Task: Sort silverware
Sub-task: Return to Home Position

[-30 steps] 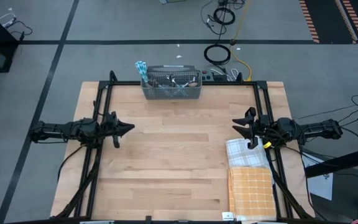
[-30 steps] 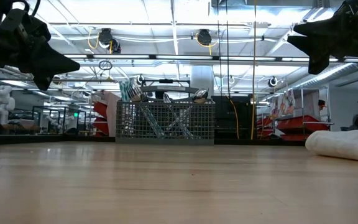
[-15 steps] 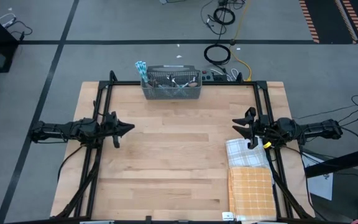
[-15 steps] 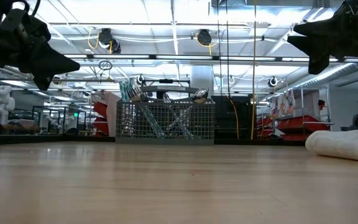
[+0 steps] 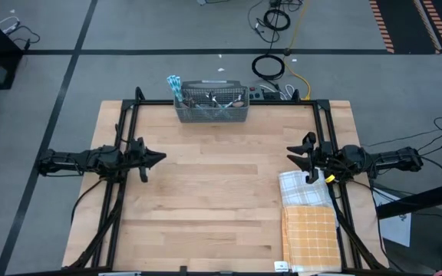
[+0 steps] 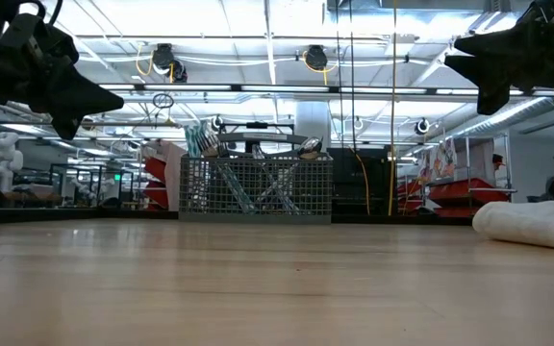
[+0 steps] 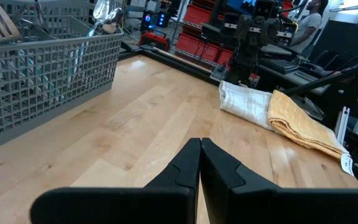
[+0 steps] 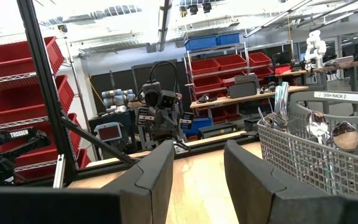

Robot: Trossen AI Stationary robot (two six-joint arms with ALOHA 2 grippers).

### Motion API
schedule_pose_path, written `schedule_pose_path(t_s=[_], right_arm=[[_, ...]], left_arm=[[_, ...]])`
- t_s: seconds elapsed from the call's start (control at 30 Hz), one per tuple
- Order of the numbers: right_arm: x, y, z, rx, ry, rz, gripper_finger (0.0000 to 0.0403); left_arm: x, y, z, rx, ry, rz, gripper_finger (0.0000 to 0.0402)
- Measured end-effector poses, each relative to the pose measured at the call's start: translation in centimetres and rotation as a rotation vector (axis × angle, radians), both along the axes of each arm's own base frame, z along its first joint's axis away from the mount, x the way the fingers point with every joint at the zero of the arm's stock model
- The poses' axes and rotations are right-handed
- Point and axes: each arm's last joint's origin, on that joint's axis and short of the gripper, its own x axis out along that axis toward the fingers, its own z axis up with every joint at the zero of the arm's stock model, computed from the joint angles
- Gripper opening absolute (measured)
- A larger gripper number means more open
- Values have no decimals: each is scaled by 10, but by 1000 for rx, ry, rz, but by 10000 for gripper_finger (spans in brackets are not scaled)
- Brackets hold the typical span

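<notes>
Silver pieces: the silverware (image 5: 213, 98) stands bunched in the grey mesh basket (image 5: 212, 117) at the far middle edge of the table (image 5: 206, 207). Its light blue handles (image 5: 175, 83) stick out at the basket's left end. No loose piece shows on the wood.
Change over the last second: none. Both arms and the basket sit exactly as in the earlier high and low views.
Left gripper (image 5: 158, 159): raised at the table's left side, pointing inward. Its fingers are pressed together with nothing between them.
Right gripper (image 5: 296, 159): raised at the right side, just beside the far edge of the white checked cloth (image 5: 304, 189), which lies against an orange cloth (image 5: 310, 236). Its fingers are spread apart and empty.
Reading: both arms are drawn back and motionless, so the rest pose looks reached. With every piece in the basket, the sorting appears finished.
Unverified: which compartment holds which piece cannot be told from these views.
</notes>
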Motion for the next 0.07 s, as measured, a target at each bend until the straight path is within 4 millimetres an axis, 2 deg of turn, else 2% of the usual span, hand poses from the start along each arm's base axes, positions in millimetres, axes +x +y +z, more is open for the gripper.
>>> schedule_pose_path(t_s=[0.07], right_arm=[[0,0,0,0,0,0,130]], left_arm=[[0,0,0,0,0,0,17]])
